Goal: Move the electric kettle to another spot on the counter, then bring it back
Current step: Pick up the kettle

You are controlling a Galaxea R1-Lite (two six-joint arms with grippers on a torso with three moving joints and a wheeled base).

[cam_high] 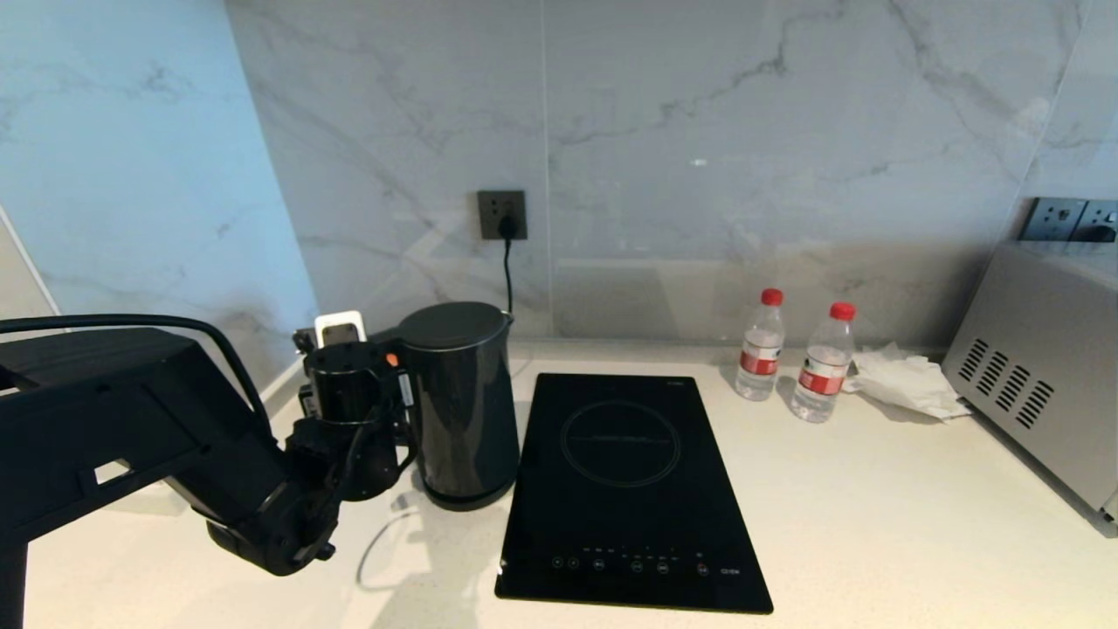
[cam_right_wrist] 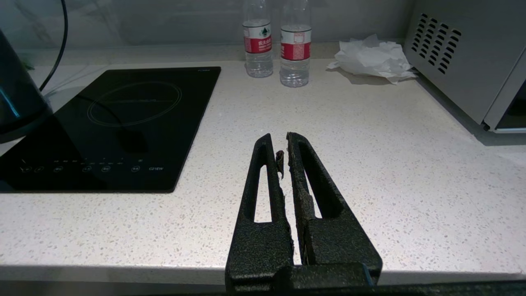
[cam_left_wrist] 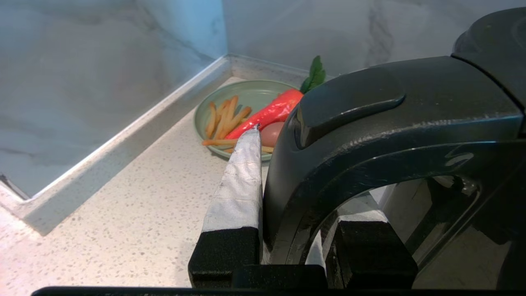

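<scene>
— Whereabouts of the tall glossy black jug kettle [cam_high: 463, 397]?

— Upright on the white speckled stone bench [cam_high: 873, 524], body just beyond the fingertips of the left hand [cam_high: 395, 400]. Long axis straight up, spout turned away from that hand.

— State of the left hand?

— Pinching the kettle's big loop handle [cam_left_wrist: 370, 135]: one taped finger [cam_left_wrist: 242, 181] pressed against the outside of the loop, the other inside it.

— Lifted or standing?

— Hard to tell. Bottom looks down at bench level, with no clear gap underneath.

— And the right hand [cam_right_wrist: 285, 154]?

— Pressed nearly together on nothing, over the front edge of the bench, well apart from the kettle. Left clearly the nearer, and the only one gripping.

— Room around the left hand?

— Black glass induction hob [cam_high: 624, 489] just past the kettle, on the side away from the hand. Green plate [cam_left_wrist: 259, 96] of toy food beyond the fingertips, toward the wall corner. Probably best to lift straight up along the kettle's axis first, then carry sideways, keeping it plumb. Off-centre grip on the handle, so likely to let the body swing.
</scene>
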